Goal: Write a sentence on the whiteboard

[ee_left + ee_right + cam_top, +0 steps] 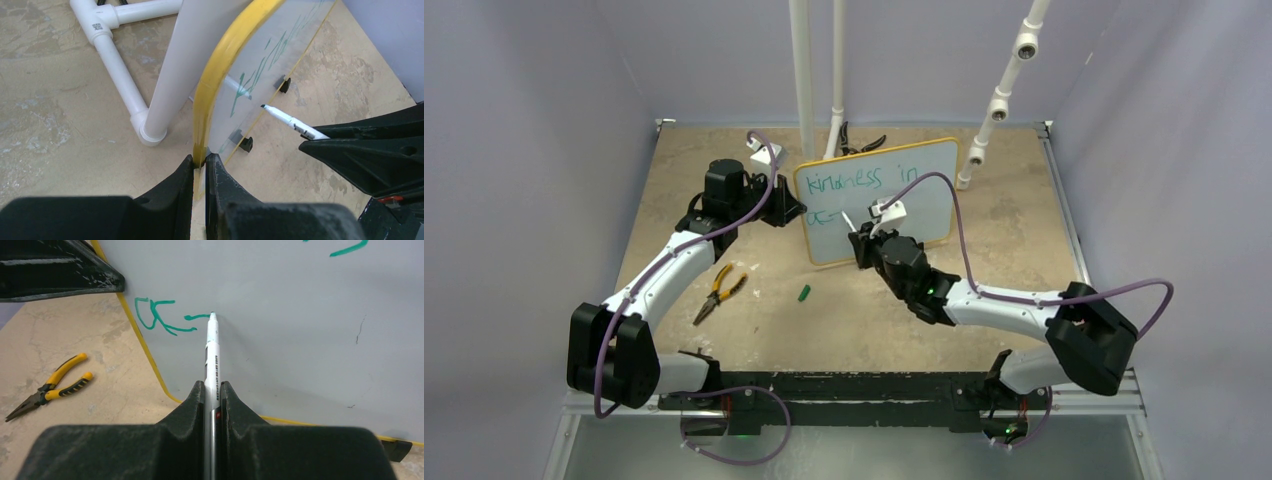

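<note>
Right wrist view: the sentence (159, 316) is only partly down. Its second line has a couple of teal letters I cannot read for sure, then a short dash where the marker (212, 347) tip meets the whiteboard (300, 340). From the top camera, the first line reads "kindness in". The board stands upright toward the far middle of the table.

My right pincer (213, 387) is clamped on the marker barrel. My left pincer (200, 159) pinches the board's yellow frame at its left edge.

That thin edge hold worries me. If I push the tip too hard, I judge the board could twist or tip back, and the stroke would skip. The marker could also slide between my jaws.

The barrel's print is too small to read. Yellow-handled pliers (717, 292) lie well apart.
</note>
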